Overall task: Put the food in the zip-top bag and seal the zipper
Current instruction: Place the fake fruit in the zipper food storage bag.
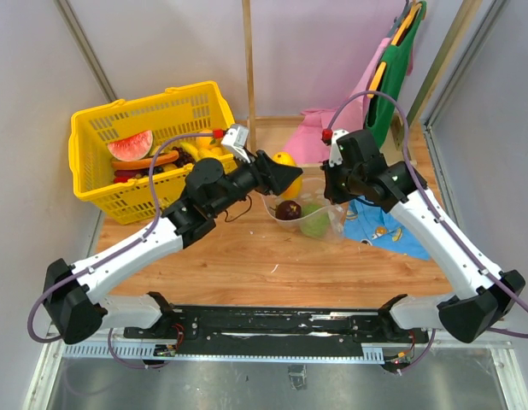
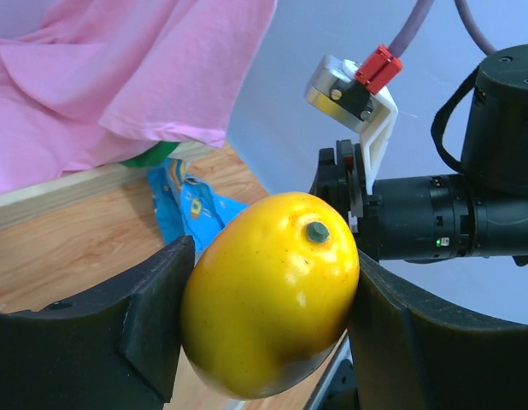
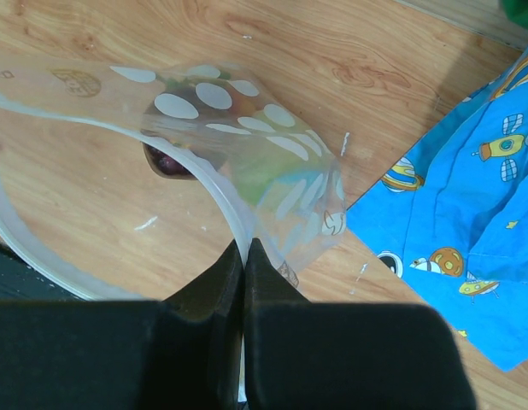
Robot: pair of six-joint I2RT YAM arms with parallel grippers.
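Note:
My left gripper (image 1: 285,176) is shut on a yellow-orange fruit (image 2: 272,307), which sits squeezed between both fingers (image 2: 153,325) above the table, just left of the bag's mouth. The clear zip-top bag (image 1: 308,205) with white dots lies on the wood. Inside it are a dark purple piece (image 1: 288,209) and a green round one (image 1: 315,225). My right gripper (image 3: 244,246) is shut on the white zipper strip (image 3: 214,193) at the bag's right edge and holds the mouth up. The purple piece (image 3: 166,162) shows through the plastic in the right wrist view.
A yellow basket (image 1: 93,137) at the back left holds more toy food, among it a watermelon slice (image 1: 131,145). A blue patterned cloth (image 1: 379,226) lies right of the bag. Pink cloth (image 1: 319,132) and a green garment (image 1: 396,68) hang at the back right.

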